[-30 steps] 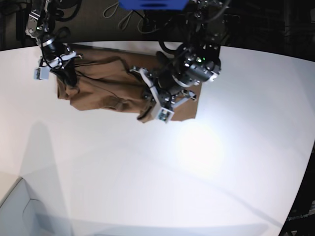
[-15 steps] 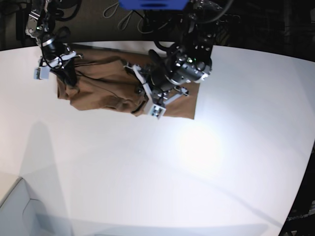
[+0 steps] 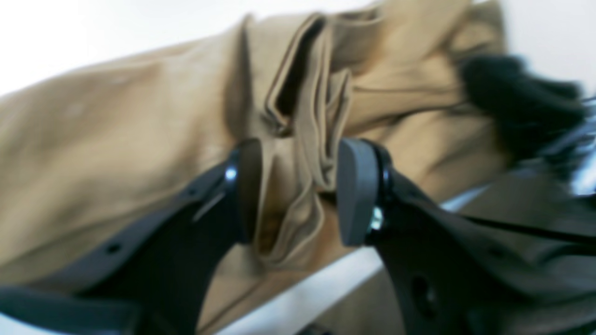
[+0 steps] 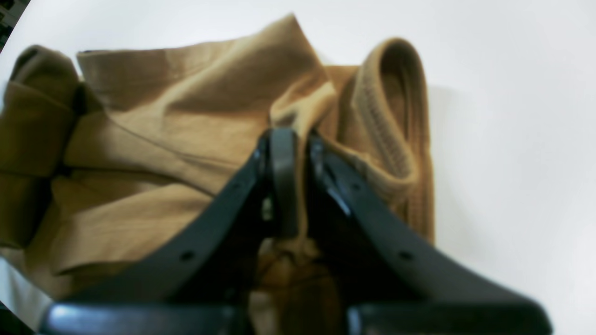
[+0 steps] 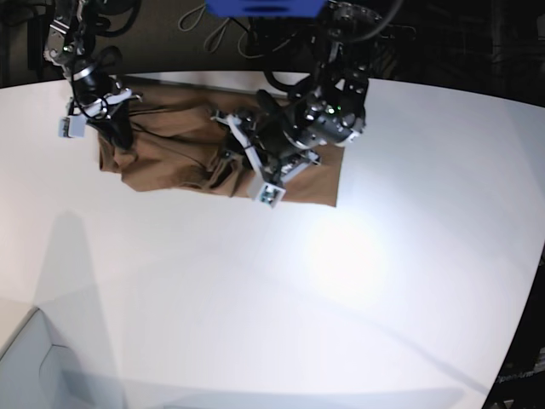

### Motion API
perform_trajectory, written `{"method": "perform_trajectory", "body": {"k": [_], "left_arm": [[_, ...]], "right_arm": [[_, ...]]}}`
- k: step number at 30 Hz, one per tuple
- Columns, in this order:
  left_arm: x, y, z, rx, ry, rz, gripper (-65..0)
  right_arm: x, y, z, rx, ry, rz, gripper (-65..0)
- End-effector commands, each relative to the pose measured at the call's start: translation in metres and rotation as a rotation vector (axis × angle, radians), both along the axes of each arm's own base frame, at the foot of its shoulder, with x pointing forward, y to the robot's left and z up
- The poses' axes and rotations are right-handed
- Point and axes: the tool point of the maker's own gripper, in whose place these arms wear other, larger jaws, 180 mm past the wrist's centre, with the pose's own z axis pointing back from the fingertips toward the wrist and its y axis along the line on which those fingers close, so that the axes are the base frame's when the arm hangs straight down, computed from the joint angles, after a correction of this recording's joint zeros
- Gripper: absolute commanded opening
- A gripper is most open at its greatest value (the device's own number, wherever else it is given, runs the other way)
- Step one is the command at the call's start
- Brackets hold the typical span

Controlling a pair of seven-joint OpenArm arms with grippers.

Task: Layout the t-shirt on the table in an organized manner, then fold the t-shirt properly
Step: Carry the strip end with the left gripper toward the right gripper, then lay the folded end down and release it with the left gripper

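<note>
The tan-brown t-shirt [image 5: 170, 145] lies bunched along the far side of the white table [image 5: 255, 298], with creases and folded layers. My left gripper [image 5: 226, 166] hovers over the shirt's middle. In the left wrist view the left gripper [image 3: 298, 186] is open, its pads standing on either side of a loose upright fold of the t-shirt [image 3: 116, 139]. My right gripper [image 5: 117, 129] is at the shirt's left end. In the right wrist view the right gripper [image 4: 291, 139] is shut on a pinch of the t-shirt [image 4: 186, 116], among its folds.
The table's curved edge [image 5: 528, 281] runs down the right side. A blue object [image 5: 264, 7] and cables sit beyond the far edge. A pale grey box [image 5: 34, 366] stands at the bottom left. A bright glare spot [image 5: 345, 251] lies on the table near the shirt.
My left arm has moved left across the shirt, folding its lower flap over with it, and its jaws have opened from shut. The right arm has not moved.
</note>
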Motion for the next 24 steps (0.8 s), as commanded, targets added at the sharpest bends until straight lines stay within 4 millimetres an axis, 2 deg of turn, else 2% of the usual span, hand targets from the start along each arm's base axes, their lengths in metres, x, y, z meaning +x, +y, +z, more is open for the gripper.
{"method": "perform_trajectory", "body": {"k": [1,4,7,10,12,16,20,24], "left_arm": [[0.009,-0.009,0.020,-0.074,-0.041,0.006,-38.8],[0.015,-0.007,0.034,-0.174,-0.034,0.014,-38.8],[0.025,0.018,0.044,-0.236,-0.039,0.060,-39.3],[0.037,0.058,0.044,-0.231,-0.050,0.127,-39.4],[0.043,0.082,0.036,-0.199,-0.044,0.171,-39.4],[0.054,0.116,-0.001,-0.107,0.025,0.233,-39.4],[0.053,0.124,-0.029,-0.051,0.093,0.246,-39.4],[0.046,0.130,-0.051,0.018,0.138,0.251,-39.4]], "right_arm": [[-0.003,-0.003,-0.002,-0.022,0.018,0.014,-61.2],[-0.002,-0.003,-0.001,-0.023,0.017,0.013,-53.3],[-0.002,-0.004,0.000,-0.025,0.014,0.013,-45.4],[-0.002,-0.004,0.001,-0.025,0.009,0.010,-39.4],[-0.002,-0.005,0.001,-0.024,0.007,0.009,-36.9],[-0.001,-0.018,0.014,-0.047,-0.025,-0.033,-31.5],[0.003,-0.029,0.035,-0.065,-0.085,-0.100,-27.6],[0.002,-0.035,0.038,-0.073,-0.091,-0.118,-27.0]]}}
